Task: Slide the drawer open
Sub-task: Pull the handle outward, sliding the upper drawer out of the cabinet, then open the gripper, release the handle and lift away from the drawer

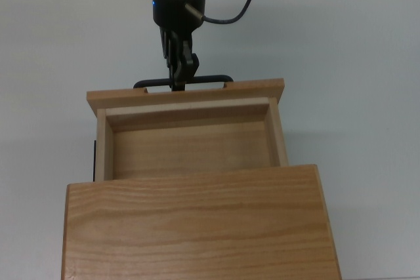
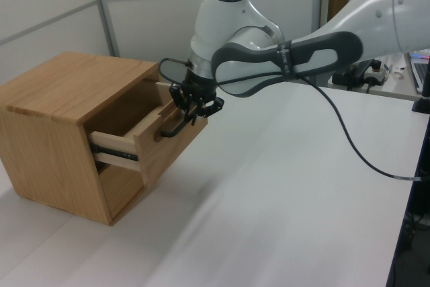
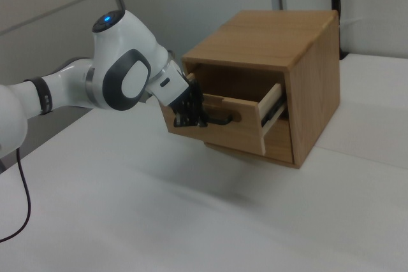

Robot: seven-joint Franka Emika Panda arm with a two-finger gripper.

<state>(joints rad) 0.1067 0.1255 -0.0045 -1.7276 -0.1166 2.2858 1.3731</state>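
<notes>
On the white table [image 1: 367,63] stands a wooden cabinet [image 1: 197,227] with a flat wood-grain top, and the drawer [image 1: 190,145] projects from its front toward the arm. From the top view, the drawer is extended far enough to expose the front part of its interior, which holds nothing visible; the thin side walls run back under the cabinet top, and the wider front panel [image 1: 187,93] overhangs both side walls. A dark slide rail [image 2: 117,154] is visible along the drawer's side in the left view, and the matching rail appears on the opposite side in the right view. The black bar handle [image 1: 184,82] sits along the outer face of the front panel, parallel to it. The gripper [image 1: 178,80] is positioned at the middle of this handle, with its black fingers closed around the bar; the left view and the right view both confirm contact at the handle's centre. The arm's wrist section extends away from the cabinet, roughly in line with the drawer's travel axis, toward the top view's upper edge. A black cable [image 2: 349,146] leaves the wrist and hangs in a loop above the table in the left view.
</notes>
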